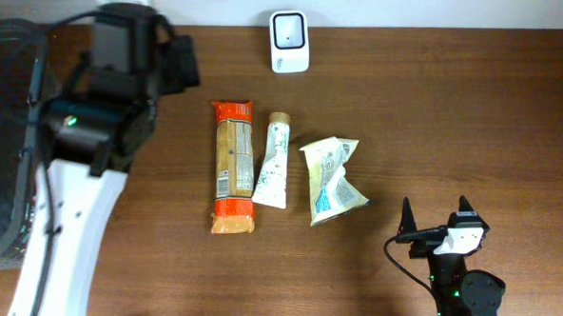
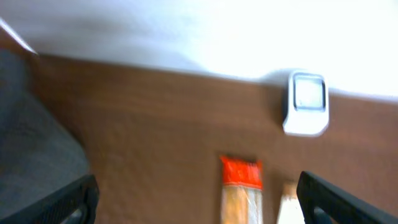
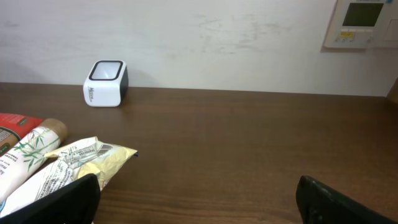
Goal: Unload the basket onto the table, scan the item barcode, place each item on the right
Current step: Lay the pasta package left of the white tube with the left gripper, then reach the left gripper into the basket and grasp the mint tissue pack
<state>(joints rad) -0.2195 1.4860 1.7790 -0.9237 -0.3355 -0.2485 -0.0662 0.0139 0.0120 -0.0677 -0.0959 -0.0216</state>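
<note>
The left gripper [image 2: 199,210] is spread wide and empty: in its wrist view one finger [image 2: 62,202] is seen at each lower corner, with the cracker packet and the tube between them. Just ahead of it, slightly right, the red end of the cracker packet [image 2: 241,180] is found, with the tube [image 2: 287,205] beside it. Farther ahead and to the right, the white scanner [image 2: 306,102] is stood against the wall – the view is blurred. The dark basket [image 2: 31,149] is seen to the gripper's left. From overhead, the left arm [image 1: 70,206] is stretched up the table's left side, its wrist bent over the basket's edge.

The right gripper [image 1: 435,214] is likewise held open and empty – low, level with the table, its arm folded at the near edge. Ahead and to its left a crumpled yellow-white packet [image 3: 81,158] is lain nearest, then the tube and cracker packet; the scanner is well beyond them.
</note>
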